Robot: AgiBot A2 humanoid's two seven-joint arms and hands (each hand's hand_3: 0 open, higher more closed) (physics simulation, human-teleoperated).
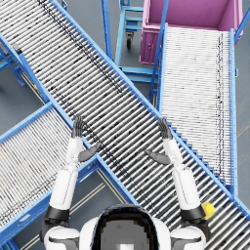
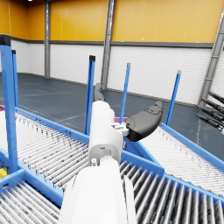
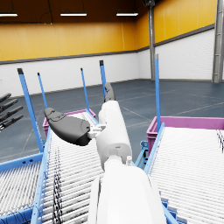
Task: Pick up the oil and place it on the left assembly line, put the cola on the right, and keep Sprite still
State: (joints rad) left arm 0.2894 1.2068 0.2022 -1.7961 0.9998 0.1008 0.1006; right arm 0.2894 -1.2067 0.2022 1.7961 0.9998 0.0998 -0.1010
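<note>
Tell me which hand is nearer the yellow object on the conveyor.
Right. The right hand hovers over the conveyor ahead of the yellow object; the left hand is at the opposite edge.

1. A small yellow rounded object is half hidden behind the white right arm; it is too small to identify.
2. The magenta plastic bin is cut off by the head view's top edge.

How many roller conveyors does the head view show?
3: middle conveyor running diagonally, left conveyor at lower left, right conveyor ending at a purple bin. Others may lie offscreen.
</note>
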